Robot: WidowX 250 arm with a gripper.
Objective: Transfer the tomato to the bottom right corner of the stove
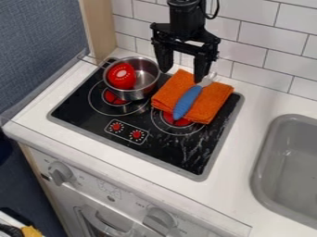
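Lowering the wide-spread gripper (184,74) to the tomato (121,77), inside the pot (147,77) at eleven o'clock on the stove (180,159), could tip the pot if a finger (203,67) catches it going in.

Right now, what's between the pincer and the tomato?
In the camera view, the right side of the metal pot: the tomato sits inside it, the pincer hangs to the right.

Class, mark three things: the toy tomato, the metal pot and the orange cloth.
Toy tomato (121,77): camera view, middle of its visible side.
Metal pot (132,95): camera view, outside wall.
Orange cloth (214,96): camera view, its bare right part.
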